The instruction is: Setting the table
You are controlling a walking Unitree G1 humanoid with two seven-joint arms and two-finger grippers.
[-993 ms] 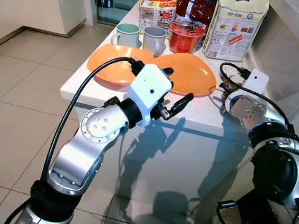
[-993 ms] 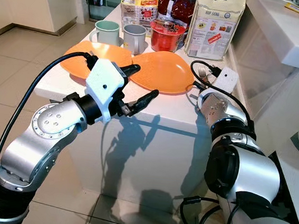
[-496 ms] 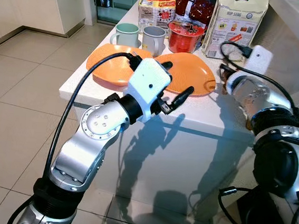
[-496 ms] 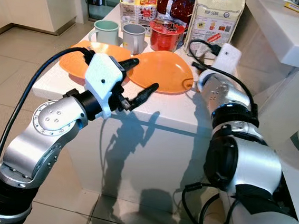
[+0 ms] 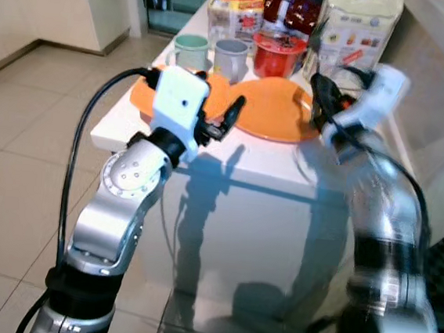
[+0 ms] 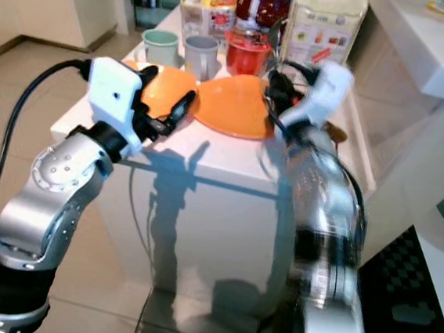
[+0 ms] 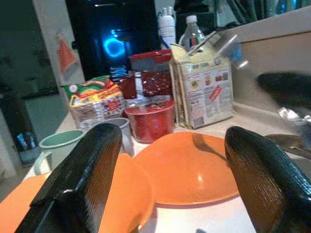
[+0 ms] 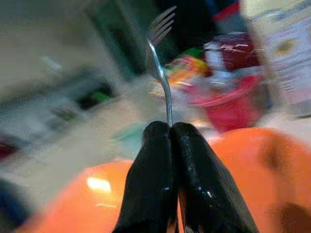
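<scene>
— White table [image 5: 270, 159], tiled floor around it. What stood on it?

— Two orange plates side by side: the left plate [image 5: 146, 96] by the table's left edge, the right plate [image 5: 279, 109] toward the middle. Two mugs [image 5: 231, 57], a red tub [image 5: 278, 54] and cartons [image 5: 357, 34] sat along the far edge.

— And the fork?

— The fork [image 8: 163, 77] was pinched in the right gripper [image 8: 170, 133], fingers closed on its handle, tines pointing away from the wrist. That gripper was above the right plate's right rim, much blurred.

— The left gripper [image 5: 222, 119]?

— Fingers spread, holding nothing, over the near edge between the plates.

— Nearest landing spot?

— Probably the bare strip right of the right plate; the right arm was closer.
</scene>
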